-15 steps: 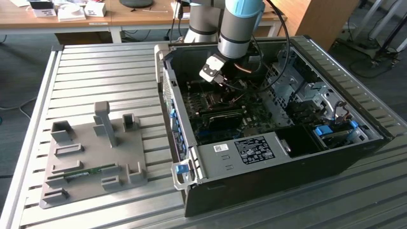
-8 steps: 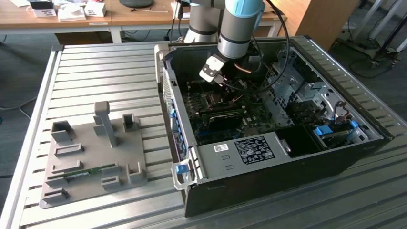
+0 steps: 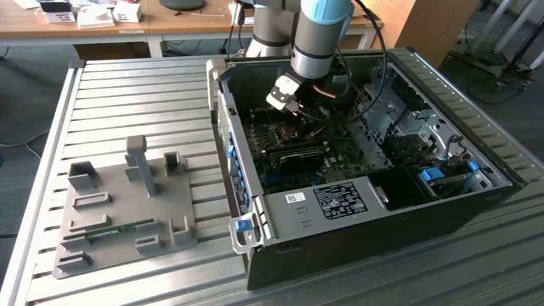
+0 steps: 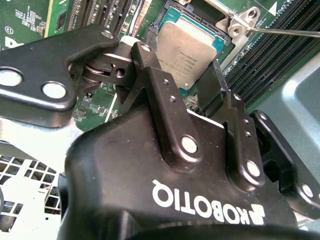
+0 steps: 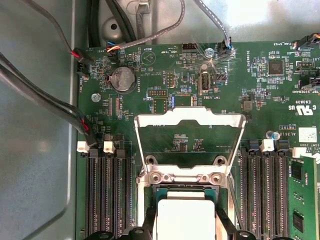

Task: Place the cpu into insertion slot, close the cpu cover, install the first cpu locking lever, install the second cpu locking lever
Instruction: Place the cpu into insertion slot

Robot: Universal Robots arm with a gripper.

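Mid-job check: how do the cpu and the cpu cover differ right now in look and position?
The cpu is a solid silvery-grey slab; the cpu cover is an open frame with the motherboard showing through its window. The cpu lies flat; the cpu cover is swung back on its hinge, off the cpu. Both are squarish pale metal.

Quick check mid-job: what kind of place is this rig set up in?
Probably a robotics lab or workshop: an open computer case lies on a slatted metal table beside a grey parts fixture, with wooden desks behind.
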